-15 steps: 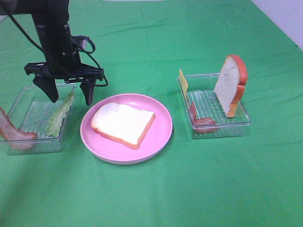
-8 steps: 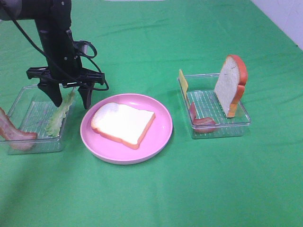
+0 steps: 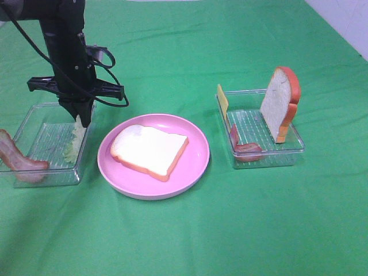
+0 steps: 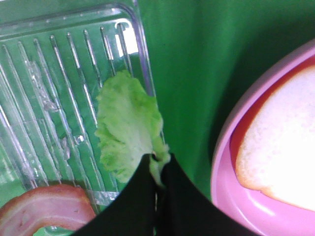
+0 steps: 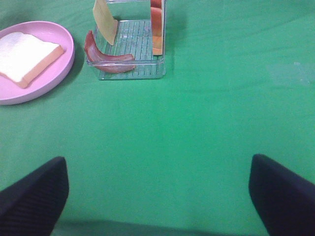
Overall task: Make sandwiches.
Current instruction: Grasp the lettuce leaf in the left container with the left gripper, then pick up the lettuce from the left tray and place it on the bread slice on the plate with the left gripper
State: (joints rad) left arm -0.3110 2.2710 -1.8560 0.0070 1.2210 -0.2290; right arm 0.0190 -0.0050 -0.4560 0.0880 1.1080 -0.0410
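Left claw (image 4: 157,169) is pressed together, pinching the edge of the lettuce leaf (image 4: 129,130) right at its fingertips, by the wall of the clear tray (image 4: 140,59). A bacon strip (image 3: 17,161) lies in that tray, apart from the claw. One bread slice (image 3: 149,150) sits on the pink plate (image 3: 195,167) just beside the claw. Right claw (image 5: 157,191) hangs spread wide over green cloth (image 5: 197,123), second tray (image 5: 129,73) well ahead of it

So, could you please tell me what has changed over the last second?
The left gripper shut on the lettuce in the left tray; its jaws had been wide open. The bread on the plate and the right tray stayed put.
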